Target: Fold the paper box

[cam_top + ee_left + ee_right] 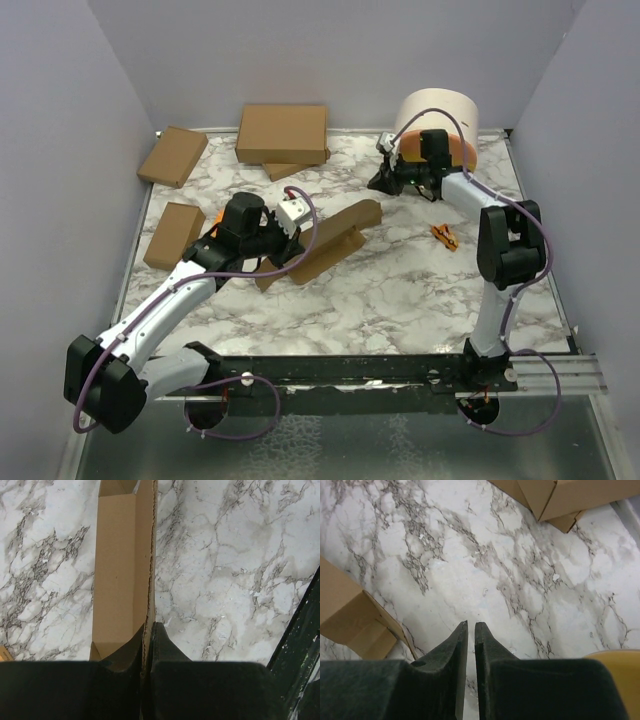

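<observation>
We have the box point(335, 235) lying on the counter point(400, 300), a little left of centre. It is a long, half-formed trough whose long axis slants from near-left to far-right.

Our left tool point(287, 238) is at the near-left end. In the left wrist view this tool point(148, 630) is pinched tight on the top edge of one upright side wall of the box point(117, 570), one finger inside the trough and one outside. The box runs straight away from the fingers.

Our right tool point(386, 178) sits well apart at the far right. In the right wrist view this tool point(471, 630) has its jaws almost together, with only a thin slit between them and nothing in it. From there the box lies to the left and nearer the bases, its far end pointing roughly toward that arm.

We judge that the left arm is the anchor here. The right arm is nearer the free far end, so it would be the one to come across and work the flaps there.
</observation>
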Available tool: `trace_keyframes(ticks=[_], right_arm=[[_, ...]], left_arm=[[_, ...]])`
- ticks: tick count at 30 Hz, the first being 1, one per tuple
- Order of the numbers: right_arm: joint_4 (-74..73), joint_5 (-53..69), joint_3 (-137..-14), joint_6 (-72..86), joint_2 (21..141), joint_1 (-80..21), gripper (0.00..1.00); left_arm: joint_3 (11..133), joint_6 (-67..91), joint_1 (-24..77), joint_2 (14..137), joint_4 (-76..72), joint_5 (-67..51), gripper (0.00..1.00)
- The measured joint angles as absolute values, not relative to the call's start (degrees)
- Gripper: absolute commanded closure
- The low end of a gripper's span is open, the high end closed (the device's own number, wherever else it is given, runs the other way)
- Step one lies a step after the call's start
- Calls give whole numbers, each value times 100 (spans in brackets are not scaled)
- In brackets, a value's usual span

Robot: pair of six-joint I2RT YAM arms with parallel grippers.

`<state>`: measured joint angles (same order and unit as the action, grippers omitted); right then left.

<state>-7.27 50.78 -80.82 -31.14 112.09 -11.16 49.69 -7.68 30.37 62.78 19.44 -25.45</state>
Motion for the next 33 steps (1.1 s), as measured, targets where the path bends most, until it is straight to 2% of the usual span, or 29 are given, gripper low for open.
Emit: trace_keyframes(ticks=[11, 16, 27, 33], right_arm=[[-2502, 5312, -8340, -4606, 11524, -1170, 87], [-3140, 5714, -8281, -5310, 11524, -1201, 78], [-3387, 6451, -7863, -5577, 11522, -1245, 72], [-2764, 6606, -7140, -4912, 11306, -1245, 65]], left_arm=[[4969, -856, 3037, 6278, 1959, -2622, 100], [4969, -856, 3037, 6278, 1959, -2637, 100], [4967, -849, 3037, 6270, 1957, -2641, 100], [4869, -840, 3037, 6211, 1911, -2644, 100]])
